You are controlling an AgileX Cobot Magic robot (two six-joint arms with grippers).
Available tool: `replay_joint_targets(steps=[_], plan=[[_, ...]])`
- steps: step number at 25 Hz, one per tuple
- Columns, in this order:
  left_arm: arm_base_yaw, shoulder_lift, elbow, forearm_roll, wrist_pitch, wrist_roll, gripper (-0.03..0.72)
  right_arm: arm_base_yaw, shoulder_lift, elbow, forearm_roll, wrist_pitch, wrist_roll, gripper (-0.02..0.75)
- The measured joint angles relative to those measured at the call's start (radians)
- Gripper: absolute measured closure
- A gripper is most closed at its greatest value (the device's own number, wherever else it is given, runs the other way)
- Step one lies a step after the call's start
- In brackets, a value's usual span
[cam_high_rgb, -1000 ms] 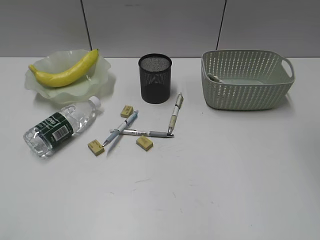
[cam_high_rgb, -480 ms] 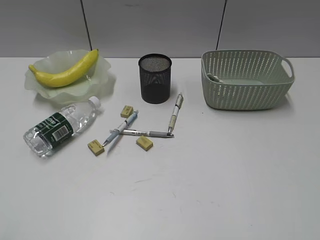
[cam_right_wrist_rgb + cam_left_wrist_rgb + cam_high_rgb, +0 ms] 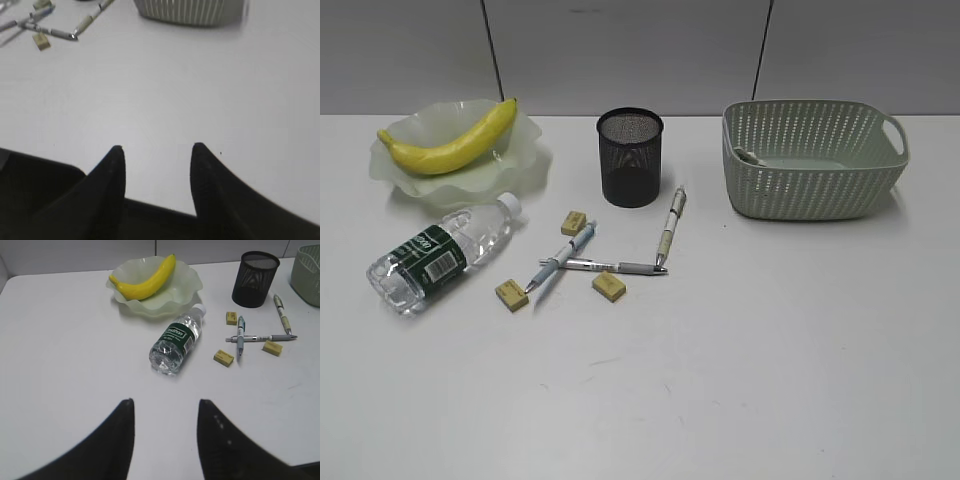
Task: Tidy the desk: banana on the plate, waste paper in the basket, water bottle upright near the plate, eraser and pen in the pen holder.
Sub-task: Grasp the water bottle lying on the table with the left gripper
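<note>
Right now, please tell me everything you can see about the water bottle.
The water bottle is small, of clear plastic, with a white cap and a dark green label bearing a barcode. It looks empty, or nearly so. It lies on its side on the desk, cap pointing toward the plate, bottom toward the front left. It rests just in front of the plate; whether the cap touches the rim I cannot tell. Neither tool touches it.

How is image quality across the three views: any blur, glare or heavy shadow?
Exterior view: sharp and evenly lit, with soft shadows under the plate and basket. Left wrist view: mostly crisp, bottle label legible, while the left hand is a dark silhouette. Right wrist view: soft and hazy, pens smeared, and the right hand is black and featureless.
</note>
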Motion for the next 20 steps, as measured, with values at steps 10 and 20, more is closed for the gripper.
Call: replay_joint_targets(steps=[10, 20], plan=[[0.000, 0.223, -0.065, -0.007, -0.103, 0.157, 0.377, 0.001, -0.105, 0.036, 0.007, -0.080, -0.018, 0.388], [-0.001, 0.991, -0.319, -0.032, -0.245, 0.173, 0.265, 0.001, -0.105, 0.036, 0.007, -0.081, -0.019, 0.388]])
